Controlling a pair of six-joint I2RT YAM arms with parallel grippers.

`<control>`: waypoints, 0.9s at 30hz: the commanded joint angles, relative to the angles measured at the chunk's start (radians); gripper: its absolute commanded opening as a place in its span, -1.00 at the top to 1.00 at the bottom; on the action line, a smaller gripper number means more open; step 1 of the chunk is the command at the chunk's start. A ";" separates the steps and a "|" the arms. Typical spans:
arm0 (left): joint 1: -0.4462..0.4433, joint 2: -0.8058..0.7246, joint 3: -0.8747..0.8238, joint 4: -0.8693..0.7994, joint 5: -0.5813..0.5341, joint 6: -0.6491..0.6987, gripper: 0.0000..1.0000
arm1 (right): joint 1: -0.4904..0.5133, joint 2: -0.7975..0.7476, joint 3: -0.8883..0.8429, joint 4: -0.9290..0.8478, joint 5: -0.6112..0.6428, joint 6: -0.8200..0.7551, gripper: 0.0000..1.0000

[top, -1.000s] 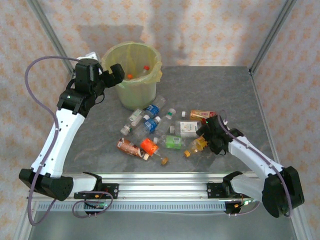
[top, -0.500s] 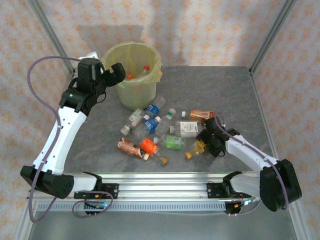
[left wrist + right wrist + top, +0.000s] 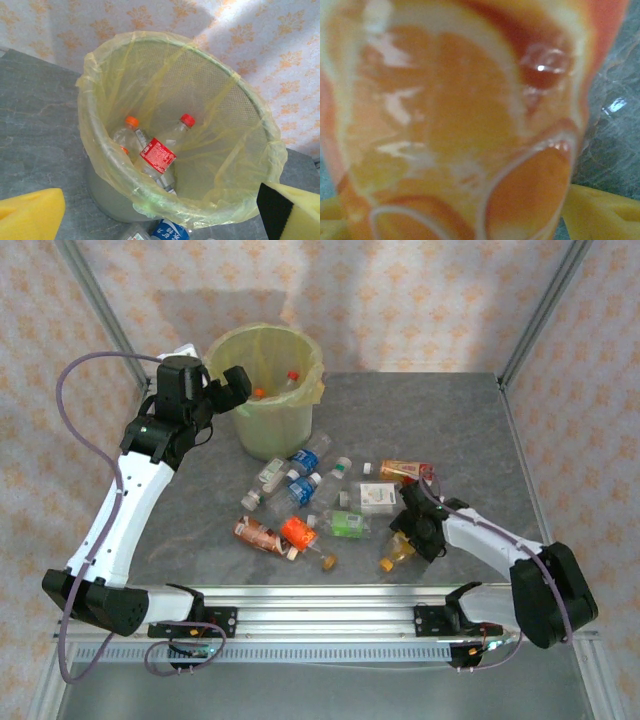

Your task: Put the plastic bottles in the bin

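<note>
Top external view: the right gripper has pushed in low over the table at the near side of the scatter. The orange-labelled bottle has slid with it and lies closer to the table's near edge than a second ago, a little apart from the other loose bottles. The left gripper has barely moved. It hangs beside the rim of the bin, jaws spread, carrying nothing.

Left wrist view: its yellow pads stand wide apart at the lower corners. Beyond them the bin's bag-lined mouth shows a few binned bottles, one red-labelled, with an orange cap and a red cap visible.

Right wrist view: the orange-labelled bottle crowds the lens, with a yellow pad at either lower corner, so it lies between the fingers. Whether they have clamped it yet I cannot tell.

The shift suggests the right arm is at the grasp on this bottle. If the grip holds, a lift and a carry to the bin, well apart at the far left, should follow. Most bottles lie on the table, so the task looks early.
</note>
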State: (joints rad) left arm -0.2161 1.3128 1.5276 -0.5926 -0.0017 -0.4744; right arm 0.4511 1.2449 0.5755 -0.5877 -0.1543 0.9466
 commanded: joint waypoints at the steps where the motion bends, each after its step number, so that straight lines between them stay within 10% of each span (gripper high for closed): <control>1: -0.002 -0.003 0.001 0.019 -0.032 -0.006 -1.00 | 0.034 0.054 0.011 -0.022 0.022 0.021 -0.66; 19: -0.003 -0.017 0.001 0.014 -0.033 -0.015 -1.00 | 0.054 -0.130 0.125 -0.145 0.157 -0.129 -0.13; 27: -0.005 -0.005 0.003 0.064 0.119 -0.042 -1.00 | 0.056 -0.301 0.213 0.077 0.030 -0.374 -0.11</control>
State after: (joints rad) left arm -0.2161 1.3128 1.5276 -0.5846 0.0364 -0.4911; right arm 0.4988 0.9760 0.7509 -0.6231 -0.0738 0.7048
